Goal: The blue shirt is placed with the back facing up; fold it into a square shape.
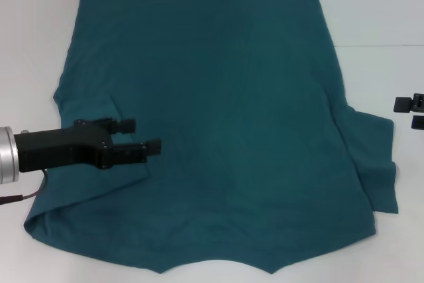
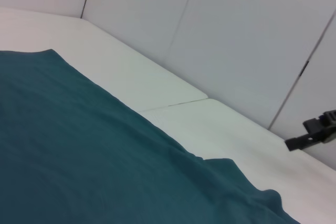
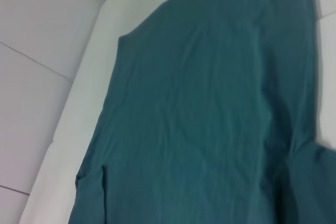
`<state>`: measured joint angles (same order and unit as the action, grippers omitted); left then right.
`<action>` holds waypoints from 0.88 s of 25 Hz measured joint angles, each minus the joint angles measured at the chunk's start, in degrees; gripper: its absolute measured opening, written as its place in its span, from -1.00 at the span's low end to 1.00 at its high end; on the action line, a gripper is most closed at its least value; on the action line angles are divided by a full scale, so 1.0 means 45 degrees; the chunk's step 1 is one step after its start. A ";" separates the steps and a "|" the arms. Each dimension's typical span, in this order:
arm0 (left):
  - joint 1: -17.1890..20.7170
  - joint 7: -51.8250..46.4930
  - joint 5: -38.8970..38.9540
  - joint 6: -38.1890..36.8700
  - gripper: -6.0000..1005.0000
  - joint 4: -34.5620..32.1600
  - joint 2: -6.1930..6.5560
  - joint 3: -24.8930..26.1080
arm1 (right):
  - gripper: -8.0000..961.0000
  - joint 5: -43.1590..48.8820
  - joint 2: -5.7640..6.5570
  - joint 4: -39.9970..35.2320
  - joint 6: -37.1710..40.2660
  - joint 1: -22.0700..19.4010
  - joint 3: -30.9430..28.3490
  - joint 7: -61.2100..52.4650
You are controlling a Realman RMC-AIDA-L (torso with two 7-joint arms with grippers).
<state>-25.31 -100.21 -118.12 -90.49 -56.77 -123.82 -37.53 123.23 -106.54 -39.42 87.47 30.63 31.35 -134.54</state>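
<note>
While blue shirt (image 1: 218, 117) lies flat, left hand (image 1: 147, 135) fingers apart over its left sleeve, right hand (image 1: 412, 112) unclear

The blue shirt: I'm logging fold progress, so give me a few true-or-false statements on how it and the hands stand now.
1. The blue shirt lies spread on the white table. True.
2. The left hand is over the shirt's left sleeve area, fingers apart. True.
3. The right hand is gripping the shirt's hem. False: it sits at the right edge of the head view, off the fabric.
4. White lettering shows on the shirt. False: only plain fabric shows.
5. The right sleeve is folded over the body. False: it lies spread outward.
</note>
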 joint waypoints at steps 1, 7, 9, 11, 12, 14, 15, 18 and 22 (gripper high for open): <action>-0.0007 0.0001 0.0000 0.0051 0.77 0.0000 0.0004 0.0001 | 0.96 0.0021 0.0062 0.0006 0.0083 0.0004 0.0042 -0.0178; -0.0032 -0.0229 0.0000 0.0216 0.77 0.0004 0.0036 0.0395 | 0.96 0.0577 0.0592 0.0011 0.0859 0.0026 0.0117 -0.1871; -0.0042 -0.0260 0.0000 0.0218 0.77 0.0010 0.0033 0.0547 | 0.96 0.0942 0.0696 -0.0032 0.1008 0.0051 0.0117 -0.2356; -0.0054 -0.0272 0.0000 0.0231 0.77 0.0035 0.0046 0.0614 | 0.96 0.1240 0.0716 -0.0084 0.1037 0.0084 0.0118 -0.2685; -0.0059 -0.0274 0.0000 0.0246 0.77 0.0048 0.0060 0.0623 | 0.96 0.1335 0.0714 -0.0083 0.1032 0.0105 0.0117 -0.2735; -0.0058 -0.0287 0.0000 0.0311 0.77 0.0070 0.0079 0.0631 | 0.96 0.1450 0.0646 -0.0024 0.0984 0.0181 0.0117 -0.2717; -0.0051 -0.0293 0.0000 0.0352 0.77 0.0071 0.0080 0.0635 | 0.96 0.1526 0.0592 0.0000 0.0947 0.0231 0.0117 -0.2698; -0.0043 -0.0303 0.0000 0.0405 0.77 0.0075 0.0083 0.0642 | 0.96 0.2002 0.0440 0.0008 0.0764 0.0415 0.0124 -0.2702; -0.0100 -0.0309 -0.0001 0.0420 0.77 0.0078 0.0087 0.0645 | 0.96 0.2994 0.0312 0.0012 0.0618 0.0753 0.0130 -0.2545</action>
<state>-25.76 -101.60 -118.12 -88.60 -56.42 -123.43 -34.62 136.71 -105.13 -39.37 90.25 34.02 31.93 -145.99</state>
